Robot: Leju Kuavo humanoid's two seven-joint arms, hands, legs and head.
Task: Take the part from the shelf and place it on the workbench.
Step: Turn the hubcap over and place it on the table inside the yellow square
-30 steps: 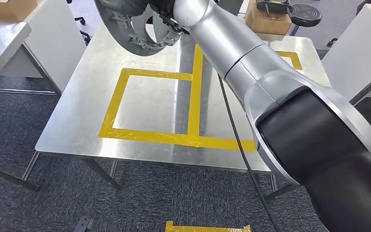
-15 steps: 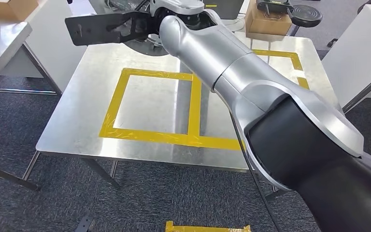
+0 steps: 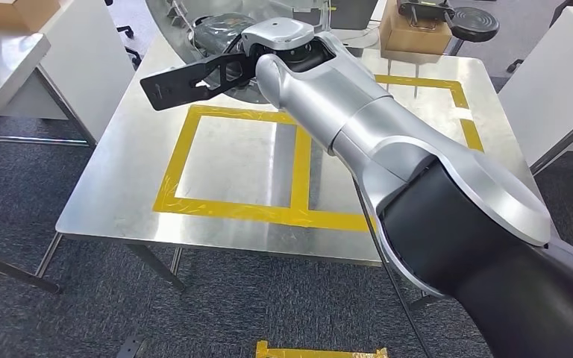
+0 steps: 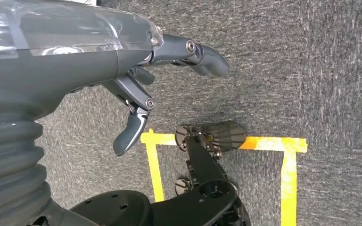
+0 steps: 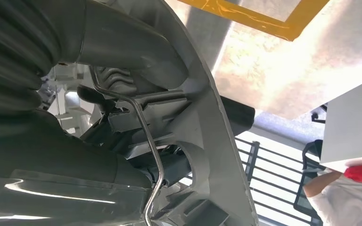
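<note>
The right hand is gripping the part, a grey ribbed plastic ring, above the steel counter's far edge; the left hand is hanging open.

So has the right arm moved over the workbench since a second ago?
Yes. In the head view the right arm has moved lower: it still crosses the yellow tape centre strip, and its wrist sits nearer the left square's far edge.

Left hand with thick grey thumb and dark fingers apart and loosely curled, holding nothing, grey speckled carpet floor beyond the fingertips, yellow tape rectangle outline on it.
</note>
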